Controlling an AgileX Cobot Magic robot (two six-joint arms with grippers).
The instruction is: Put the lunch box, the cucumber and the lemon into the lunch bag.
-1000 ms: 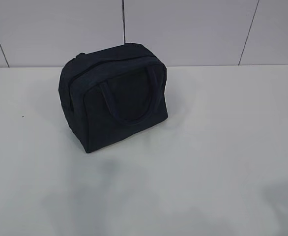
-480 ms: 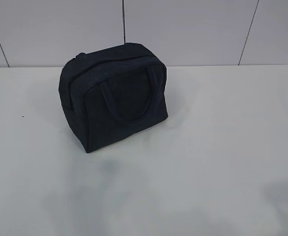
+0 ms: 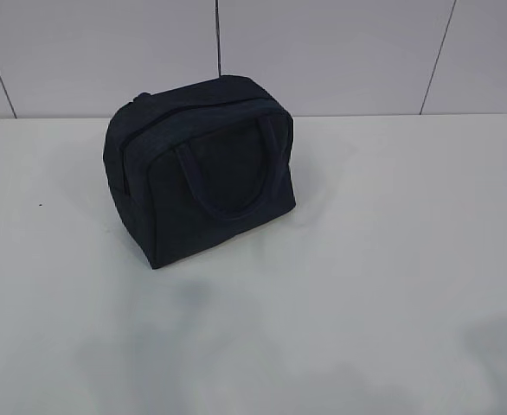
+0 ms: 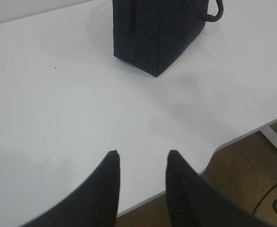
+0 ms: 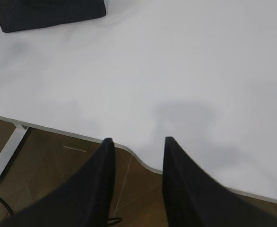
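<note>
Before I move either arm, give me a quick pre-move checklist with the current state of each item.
1. Lunch bag upright on the table: ok.
2. Bag zipped shut along its top: ok as seen from the exterior view; whether anything is inside: cannot tell.
3. Lunch box, cucumber and lemon located: not ok, none shows in any view.
4. Left gripper open and empty, over the table's near edge: ok.
5. Right gripper open and empty, near the table's edge: ok.
6. Both grippers apart from the bag: ok.
</note>
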